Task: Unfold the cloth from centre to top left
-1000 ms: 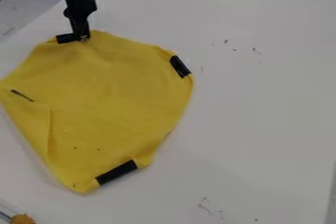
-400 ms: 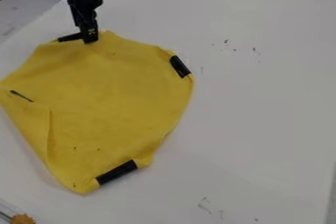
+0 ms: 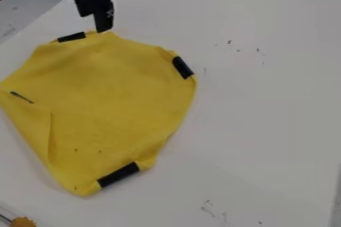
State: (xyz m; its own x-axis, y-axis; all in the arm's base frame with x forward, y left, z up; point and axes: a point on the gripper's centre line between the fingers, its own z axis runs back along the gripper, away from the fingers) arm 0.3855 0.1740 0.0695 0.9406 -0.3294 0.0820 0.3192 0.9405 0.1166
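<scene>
The black gripper hangs at the upper left, its tip just over the top edge of the yellow cloth. The cloth lies mostly flat across the left half of the white table, with black strips at its top left, right and bottom edges. Along its lower left side a flap is folded over, with a thin dark mark near the left corner. The black strip at the top left lies a little left of the gripper's tip. I cannot tell whether the tip touches the cloth.
The white table stretches to the right of the cloth, with small dark scuffs on it. An orange-brown item sits at the bottom left corner. Dark objects show beyond the table's far edge at the top right.
My gripper has moved right and up, away from the top left black strip. The cloth's top edge beside the strip has shifted slightly; the rest of the cloth looks the same.
</scene>
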